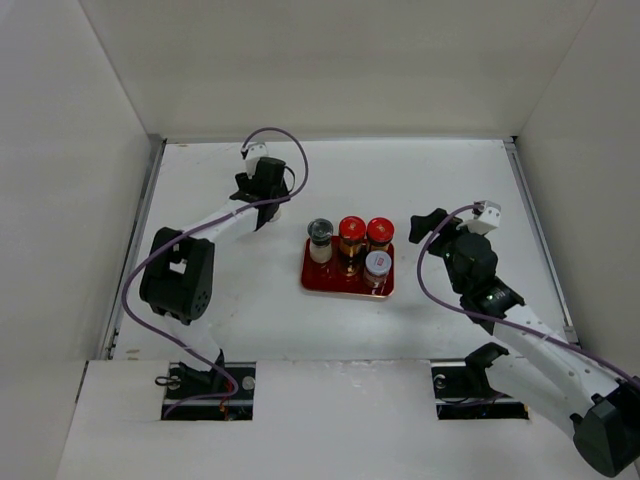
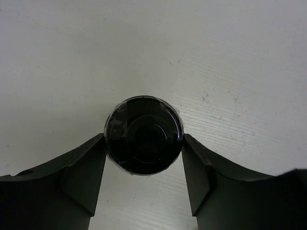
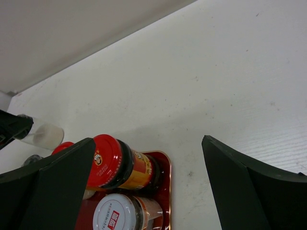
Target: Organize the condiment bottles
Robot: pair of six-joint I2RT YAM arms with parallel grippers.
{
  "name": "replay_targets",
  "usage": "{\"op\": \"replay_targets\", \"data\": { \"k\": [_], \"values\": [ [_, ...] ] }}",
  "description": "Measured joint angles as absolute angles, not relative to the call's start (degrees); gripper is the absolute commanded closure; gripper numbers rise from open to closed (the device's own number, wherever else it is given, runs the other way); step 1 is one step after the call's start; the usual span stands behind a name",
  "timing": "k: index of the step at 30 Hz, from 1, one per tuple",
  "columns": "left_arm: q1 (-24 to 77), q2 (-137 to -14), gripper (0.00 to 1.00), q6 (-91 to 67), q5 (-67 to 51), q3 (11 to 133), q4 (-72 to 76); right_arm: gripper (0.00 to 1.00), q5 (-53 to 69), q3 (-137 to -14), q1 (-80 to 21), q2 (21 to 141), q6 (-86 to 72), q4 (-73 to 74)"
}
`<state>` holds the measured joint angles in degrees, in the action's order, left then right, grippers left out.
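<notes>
Four condiment bottles stand on the red tray [image 1: 310, 282]: a grey-capped pale one [image 1: 320, 236], two amber ones with red caps [image 1: 351, 230] [image 1: 380, 231], and a white-capped one [image 1: 377, 266]. My left gripper [image 1: 261, 190] is left of the tray, pointing down at the table. In the left wrist view it [image 2: 144, 140] is shut on the black cap of the fifth bottle [image 2: 144, 129], one finger on each side. That bottle's pale body [image 3: 44, 135] shows in the right wrist view. My right gripper [image 1: 432, 222] is open and empty just right of the tray, with a red-capped bottle [image 3: 108, 160] and the white-capped one [image 3: 115, 214] below it.
White walls close in the table at the back and on both sides. A purple cable loops over each arm. The tray's right rim [image 3: 167, 191] lies between my right fingers in the wrist view. Bare table lies right of and behind the tray.
</notes>
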<state>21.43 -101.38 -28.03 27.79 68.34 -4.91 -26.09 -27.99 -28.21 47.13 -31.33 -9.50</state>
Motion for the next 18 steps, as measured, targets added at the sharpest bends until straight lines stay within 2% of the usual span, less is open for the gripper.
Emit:
{"op": "replay_targets", "data": {
  "k": [2, 6, 13, 18],
  "values": [
    [21.6, -101.3, 0.62, -28.1, 28.0, 68.3, -4.9, 0.0, -26.1, -28.0, -28.2, 47.1, -31.3, -9.5],
    [22.9, -97.3, 0.63, -28.1, 29.5, 63.8, -4.1, 0.0, -26.1, -28.0, -28.2, 47.1, -31.3, -9.5],
    [30.7, -72.7, 0.63, -28.1, 32.7, 46.8, -8.5, 0.0, -25.8, -28.0, -28.3, 47.2, -31.3, -9.5],
    [38.8, -56.9, 0.63, -28.4, 32.9, 43.1, -13.8, 0.0, -25.8, -28.0, -28.6, 47.4, -31.3, -9.6]
  ]
}}
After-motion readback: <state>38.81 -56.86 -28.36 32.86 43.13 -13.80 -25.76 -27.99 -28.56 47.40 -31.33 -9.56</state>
